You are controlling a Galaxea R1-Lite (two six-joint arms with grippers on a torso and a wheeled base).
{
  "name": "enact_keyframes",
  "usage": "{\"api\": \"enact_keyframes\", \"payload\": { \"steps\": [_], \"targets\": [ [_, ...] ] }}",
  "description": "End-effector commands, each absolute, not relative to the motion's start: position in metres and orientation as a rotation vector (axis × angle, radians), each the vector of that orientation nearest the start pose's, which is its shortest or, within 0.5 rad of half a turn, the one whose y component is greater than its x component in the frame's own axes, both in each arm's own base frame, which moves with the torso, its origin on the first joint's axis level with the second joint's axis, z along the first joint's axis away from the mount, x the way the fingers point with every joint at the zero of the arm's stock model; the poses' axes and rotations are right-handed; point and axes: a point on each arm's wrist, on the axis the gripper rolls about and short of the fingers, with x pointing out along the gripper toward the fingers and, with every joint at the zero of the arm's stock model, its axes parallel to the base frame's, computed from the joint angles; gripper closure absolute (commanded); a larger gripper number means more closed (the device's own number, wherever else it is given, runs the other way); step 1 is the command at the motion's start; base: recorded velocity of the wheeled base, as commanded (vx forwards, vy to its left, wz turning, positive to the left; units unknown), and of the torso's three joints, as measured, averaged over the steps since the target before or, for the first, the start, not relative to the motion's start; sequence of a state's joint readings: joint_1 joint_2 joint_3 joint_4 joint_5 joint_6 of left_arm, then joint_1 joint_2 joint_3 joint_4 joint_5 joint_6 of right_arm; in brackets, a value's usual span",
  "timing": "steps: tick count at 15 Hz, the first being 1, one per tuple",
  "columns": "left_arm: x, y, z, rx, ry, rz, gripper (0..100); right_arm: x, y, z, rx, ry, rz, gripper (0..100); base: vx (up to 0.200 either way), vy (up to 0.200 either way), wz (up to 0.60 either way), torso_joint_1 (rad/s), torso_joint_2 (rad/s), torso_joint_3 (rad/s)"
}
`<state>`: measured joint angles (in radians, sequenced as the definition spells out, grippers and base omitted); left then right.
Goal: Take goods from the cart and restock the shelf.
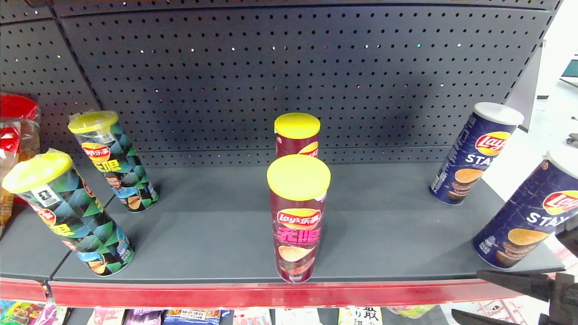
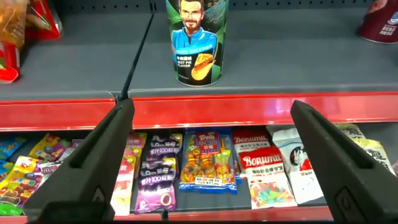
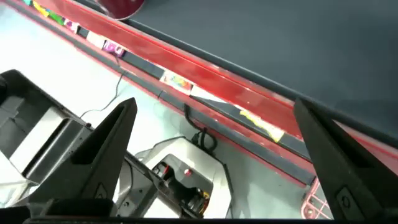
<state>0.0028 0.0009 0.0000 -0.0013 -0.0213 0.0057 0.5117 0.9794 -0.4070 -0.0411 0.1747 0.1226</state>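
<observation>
The left gripper (image 2: 212, 106) and right gripper (image 3: 214, 103) both gape, released, before the shelf (image 1: 216, 225) holding chip cans (image 1: 298, 221).

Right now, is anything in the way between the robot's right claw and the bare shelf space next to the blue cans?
No: the right gripper hangs open in front of the shelf, above its surface, so nothing lies between them. The front blue can stands close beside that gap.

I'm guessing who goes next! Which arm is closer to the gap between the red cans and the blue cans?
Probably the right. Its open fingers sit just in front of the shelf near the blue cans; the left fingers face the green can. Both are empty.
</observation>
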Motion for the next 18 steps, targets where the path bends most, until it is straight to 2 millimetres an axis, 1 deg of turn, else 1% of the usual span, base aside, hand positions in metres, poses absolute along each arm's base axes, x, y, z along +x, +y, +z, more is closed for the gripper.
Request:
{"api": "enact_keyframes", "payload": {
  "steps": [1,2,3,4,6,8,9,12,13,18],
  "targets": [
    [-0.023,-0.001,0.076,0.006,-0.002,-0.018,0,0.118,0.075,0.162,-0.001,0.632,0.633,0,0.000,0.000,0.00,0.000,0.00,0.000],
    [-0.023,-0.001,0.076,0.006,-0.002,-0.018,0,0.125,0.085,0.161,-0.013,0.632,0.648,0,0.000,0.000,0.00,0.000,0.00,0.000],
    [-0.023,-0.001,0.076,0.006,-0.002,-0.018,0,0.128,0.089,0.161,-0.017,0.627,0.649,0,0.000,0.000,0.00,0.000,0.00,0.000],
    [-0.023,-0.001,0.076,0.006,-0.002,-0.018,0,0.141,0.100,0.160,-0.036,0.626,0.633,0,0.000,0.000,0.00,0.000,0.00,0.000],
    [-0.023,-0.001,0.076,0.006,-0.002,-0.018,0,0.154,0.117,0.162,-0.048,0.611,0.648,0,0.000,0.000,0.00,0.000,0.00,0.000],
    [-0.023,-0.001,0.076,0.006,-0.002,-0.018,0,0.161,0.128,0.161,-0.068,0.606,0.643,0,0.000,0.000,0.00,0.000,0.00,0.000],
    [-0.023,-0.001,0.076,0.006,-0.002,-0.018,0,0.168,0.138,0.157,-0.083,0.604,0.629,0,0.000,0.000,0.00,0.000,0.00,0.000],
    [-0.023,-0.001,0.076,0.006,-0.002,-0.018,0,0.175,0.147,0.154,-0.098,0.611,0.637,0,0.000,0.000,0.00,0.000,0.00,0.000],
    [-0.023,-0.001,0.076,0.006,-0.002,-0.018,0,0.179,0.152,0.153,-0.104,0.615,0.634,0,0.000,0.000,0.00,0.000,0.00,0.000],
    [-0.023,-0.001,0.076,0.006,-0.002,-0.018,0,0.185,0.176,0.152,-0.137,0.607,0.650,0,0.000,0.000,0.00,0.000,0.00,0.000]
  ]
}}
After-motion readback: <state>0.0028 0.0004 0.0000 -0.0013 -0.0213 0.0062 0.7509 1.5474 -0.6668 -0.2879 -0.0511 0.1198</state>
